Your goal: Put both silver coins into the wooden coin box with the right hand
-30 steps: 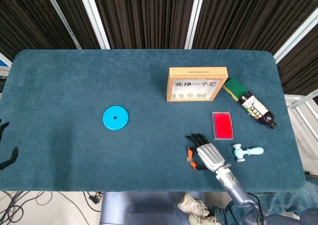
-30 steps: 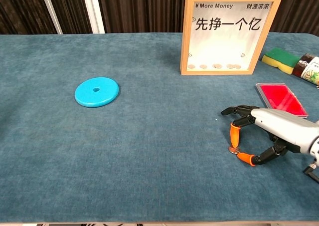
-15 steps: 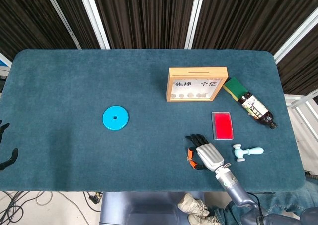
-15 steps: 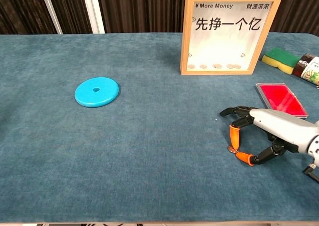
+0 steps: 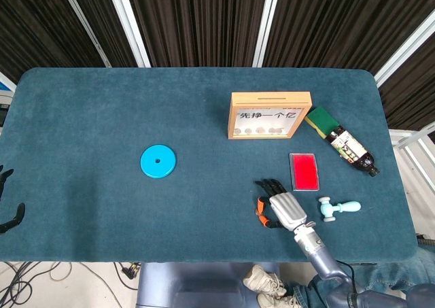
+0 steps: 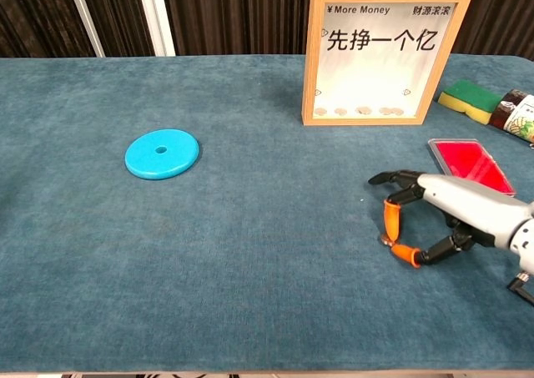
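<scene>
The right hand (image 6: 434, 219) hangs low over the near right of the blue table (image 5: 102, 117), its orange-tipped thumb and finger (image 6: 389, 219) drawn together above the cloth. A small coin (image 6: 386, 242) appears pinched between the tips, though it is too small to make out clearly; the second coin cannot be made out in either view. The other fingers spread forward, apart from the cloth.

The wooden box (image 6: 385, 54) stands upright toward the far right, well apart from the hand, with coins showing along the bottom of its window. A red tray (image 6: 470, 163) lies just beyond the hand. Right of the box rest a sponge (image 5: 321, 121) and a bottle (image 5: 351, 150). A toy hammer (image 5: 338, 208) lies right of the hand. A blue disc (image 6: 162, 153) sits well to the left.

The left hand (image 5: 7, 199) shows only at the left edge; it is open.
</scene>
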Tool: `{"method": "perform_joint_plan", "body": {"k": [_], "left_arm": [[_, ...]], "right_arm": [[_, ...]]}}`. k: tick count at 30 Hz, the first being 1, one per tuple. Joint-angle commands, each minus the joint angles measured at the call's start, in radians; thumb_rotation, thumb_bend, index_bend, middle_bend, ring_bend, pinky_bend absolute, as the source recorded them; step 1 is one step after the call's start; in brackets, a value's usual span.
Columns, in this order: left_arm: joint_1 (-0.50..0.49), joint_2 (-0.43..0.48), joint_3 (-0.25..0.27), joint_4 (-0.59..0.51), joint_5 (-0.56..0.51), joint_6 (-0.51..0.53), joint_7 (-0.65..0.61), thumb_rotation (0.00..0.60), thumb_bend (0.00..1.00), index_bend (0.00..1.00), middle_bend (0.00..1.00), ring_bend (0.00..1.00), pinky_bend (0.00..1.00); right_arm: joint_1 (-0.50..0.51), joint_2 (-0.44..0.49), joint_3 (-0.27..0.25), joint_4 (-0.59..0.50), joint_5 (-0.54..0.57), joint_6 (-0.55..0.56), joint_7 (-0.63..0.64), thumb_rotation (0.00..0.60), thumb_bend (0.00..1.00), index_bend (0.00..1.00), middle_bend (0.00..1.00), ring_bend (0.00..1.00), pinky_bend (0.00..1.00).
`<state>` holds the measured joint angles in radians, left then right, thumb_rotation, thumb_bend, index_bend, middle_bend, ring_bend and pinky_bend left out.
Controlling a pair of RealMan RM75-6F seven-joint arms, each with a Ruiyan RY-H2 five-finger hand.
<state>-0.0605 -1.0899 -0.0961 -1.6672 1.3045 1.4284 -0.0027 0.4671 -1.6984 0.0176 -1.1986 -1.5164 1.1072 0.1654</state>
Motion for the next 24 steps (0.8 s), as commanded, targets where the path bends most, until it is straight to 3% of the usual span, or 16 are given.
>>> {"method": "perform_joint_plan", "body": {"k": [1,24], "left_arm": [[0.0,0.0,0.0,-0.001,-0.001,-0.001,-0.001,0.6,0.41,0.12,0.0,0.0,0.0],[0.0,0.001,0.0,-0.002,-0.003,-0.003,-0.003,0.6,0.41,0.12,0.0,0.0,0.0]], "right_arm": [[0.001,-0.004,0.006,0.005,-0.001,0.007,0.002,0.6,0.52,0.59,0.11,0.0,0.0],[0.016,-0.028,0.027,0.042,0.016,-0.004,-0.005,0.6,0.54,0.61,0.11,0.0,0.0]]}}
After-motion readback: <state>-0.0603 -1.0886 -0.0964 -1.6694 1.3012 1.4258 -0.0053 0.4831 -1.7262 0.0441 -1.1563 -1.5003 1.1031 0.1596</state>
